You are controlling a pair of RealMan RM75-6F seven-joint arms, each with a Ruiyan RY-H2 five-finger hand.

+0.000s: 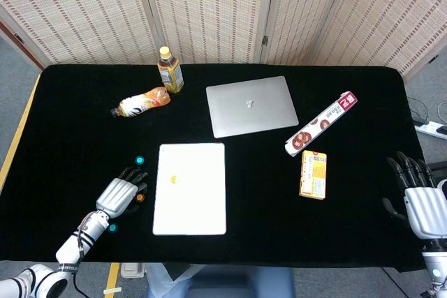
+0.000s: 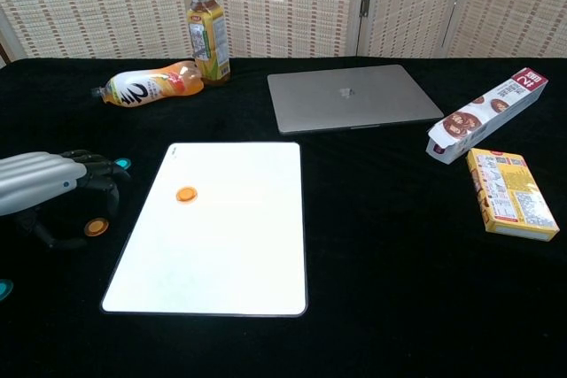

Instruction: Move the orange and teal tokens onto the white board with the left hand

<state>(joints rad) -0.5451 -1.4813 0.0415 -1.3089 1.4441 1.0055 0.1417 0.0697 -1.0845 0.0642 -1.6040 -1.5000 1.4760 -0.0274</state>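
Observation:
The white board (image 1: 190,197) (image 2: 221,245) lies in the front middle of the black table, with one orange token (image 1: 174,179) (image 2: 186,194) on its left part. A second orange token (image 1: 140,198) (image 2: 96,227) lies on the cloth left of the board. My left hand (image 1: 120,194) (image 2: 49,185) hovers over it, fingers curved down and apart, holding nothing. One teal token (image 1: 140,160) (image 2: 122,164) sits just beyond the fingertips. Another teal token (image 1: 112,227) (image 2: 3,289) lies near the wrist. My right hand (image 1: 419,199) stays open at the table's right edge.
A silver laptop (image 1: 250,105) lies shut behind the board. An upright bottle (image 1: 170,70) and a toppled bottle (image 1: 142,102) are at the back left. A long snack box (image 1: 321,123) and a yellow box (image 1: 313,174) lie to the right.

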